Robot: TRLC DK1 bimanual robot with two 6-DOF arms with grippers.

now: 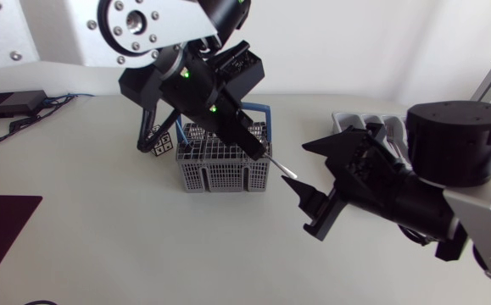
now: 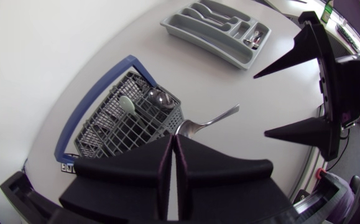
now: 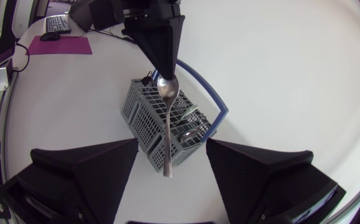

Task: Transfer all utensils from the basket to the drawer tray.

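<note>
Matte black and wedge-shaped, the fingers of my right gripper (image 3: 171, 144) stand spread wide with nothing between their pads. A polished steel spoon (image 3: 167, 124) points its slim handle toward that gap; in the left wrist view the handle's end stops just short of the fingertips.

My left gripper (image 2: 173, 148) has its two broad fingers pressed together on the rim of the spoon's bowl, so the spoon hangs in the air over the near edge of the basket (image 1: 220, 174). How much of the bowl sits between the pads is hidden.

That basket, at the middle of the head frame, is grey plastic grid with a blue hoop handle. More metal utensils and a pale green piece lie inside, too tangled to name. A small block with a black-and-white pattern (image 1: 162, 140) stands just beside its left wall; I can read nothing on it.

Further off, at the upper right of the head frame, the grey moulded drawer tray (image 2: 214, 28) is half covered by my right arm. One small utensil lies in an end compartment.
</note>
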